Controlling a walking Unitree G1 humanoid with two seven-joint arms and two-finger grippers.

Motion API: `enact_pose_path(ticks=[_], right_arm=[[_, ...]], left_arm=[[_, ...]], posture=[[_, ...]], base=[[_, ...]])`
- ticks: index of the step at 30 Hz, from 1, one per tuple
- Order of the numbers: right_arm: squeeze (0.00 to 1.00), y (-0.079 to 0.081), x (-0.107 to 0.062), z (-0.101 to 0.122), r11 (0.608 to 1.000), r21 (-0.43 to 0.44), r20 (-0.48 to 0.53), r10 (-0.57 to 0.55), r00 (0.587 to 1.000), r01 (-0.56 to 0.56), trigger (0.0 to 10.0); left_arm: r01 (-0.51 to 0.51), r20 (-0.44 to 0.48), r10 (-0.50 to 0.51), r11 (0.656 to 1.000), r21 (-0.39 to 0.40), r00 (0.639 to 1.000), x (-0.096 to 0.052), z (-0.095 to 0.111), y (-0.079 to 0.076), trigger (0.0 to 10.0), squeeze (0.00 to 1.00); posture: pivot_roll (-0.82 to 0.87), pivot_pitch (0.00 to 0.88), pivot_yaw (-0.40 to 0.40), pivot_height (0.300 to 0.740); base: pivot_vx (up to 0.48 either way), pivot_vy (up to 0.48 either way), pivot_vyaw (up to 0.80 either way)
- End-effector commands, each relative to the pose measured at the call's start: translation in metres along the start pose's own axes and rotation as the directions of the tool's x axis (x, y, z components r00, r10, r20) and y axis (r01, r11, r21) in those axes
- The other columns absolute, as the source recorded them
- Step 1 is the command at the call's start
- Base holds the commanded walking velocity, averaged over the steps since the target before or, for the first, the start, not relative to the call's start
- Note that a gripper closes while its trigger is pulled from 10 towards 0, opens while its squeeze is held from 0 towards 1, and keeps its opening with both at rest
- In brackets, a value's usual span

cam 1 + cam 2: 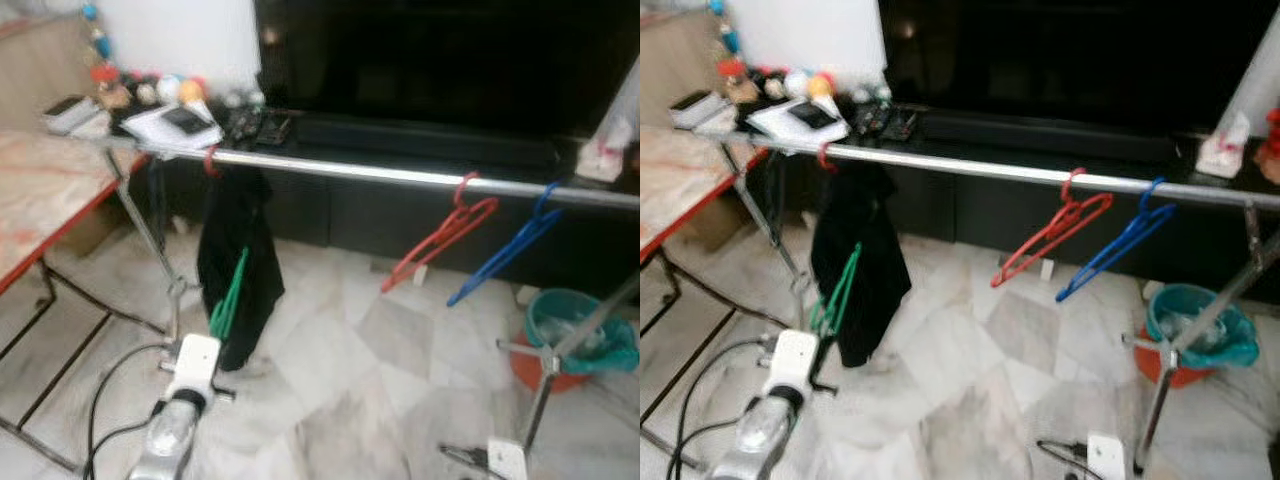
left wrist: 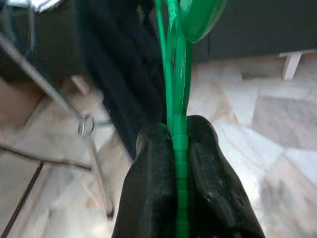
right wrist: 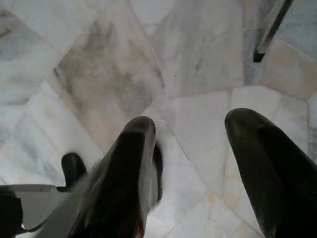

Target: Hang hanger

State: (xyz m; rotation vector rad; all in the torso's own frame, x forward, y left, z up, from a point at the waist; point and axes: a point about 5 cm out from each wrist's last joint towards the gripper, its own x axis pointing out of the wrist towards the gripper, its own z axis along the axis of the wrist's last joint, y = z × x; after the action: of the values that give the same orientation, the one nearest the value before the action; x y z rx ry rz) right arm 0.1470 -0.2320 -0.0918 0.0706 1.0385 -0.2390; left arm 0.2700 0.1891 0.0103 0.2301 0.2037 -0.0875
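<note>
Left pincer (image 2: 181, 144) is clamped tight on the green hanger (image 1: 229, 295), held low w/ the rail (image 1: 400, 176) above & ahead, beside the black garment (image 1: 238, 260). Not hung yet: lift & hook still to do. Right pincer (image 3: 193, 148) idle, fingers apart, empty.

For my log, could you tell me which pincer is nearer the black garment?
Left. The left pincer holds the green hanger right against the black garment; the right pincer hangs open over bare floor, apart.

Pale marble floor (image 1: 340, 370), dark TV cabinet (image 1: 420, 215), wooden table (image 1: 40, 190), teal bin (image 1: 580, 330), white wall (image 1: 180, 35)
</note>
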Motion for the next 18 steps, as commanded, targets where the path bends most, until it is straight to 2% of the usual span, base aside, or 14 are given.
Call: enact_pose_path(ticks=[1,18], right_arm=[[0.0,-0.0072,-0.0013,-0.0051,1.0,0.001,-0.018,-0.025,1.0,0.025,10.0],[0.0,-0.0083,-0.0011,-0.0038,0.999,0.005,-0.016,-0.032,0.999,0.032,10.0]], left_arm=[[0.021,0.008,-0.021,1.0,-0.012,1.0,0.0025,0.0032,-0.0064,10.0,0.0],[0.04,0.015,-0.039,0.999,-0.02,0.999,0.0035,0.0063,-0.0028,10.0,0.0]], posture=[[0.01,0.0,0.035,0.74],[0.01,0.0,0.031,0.74]], base=[[0.322,0.0,0.0],[0.322,0.0,0.0]])
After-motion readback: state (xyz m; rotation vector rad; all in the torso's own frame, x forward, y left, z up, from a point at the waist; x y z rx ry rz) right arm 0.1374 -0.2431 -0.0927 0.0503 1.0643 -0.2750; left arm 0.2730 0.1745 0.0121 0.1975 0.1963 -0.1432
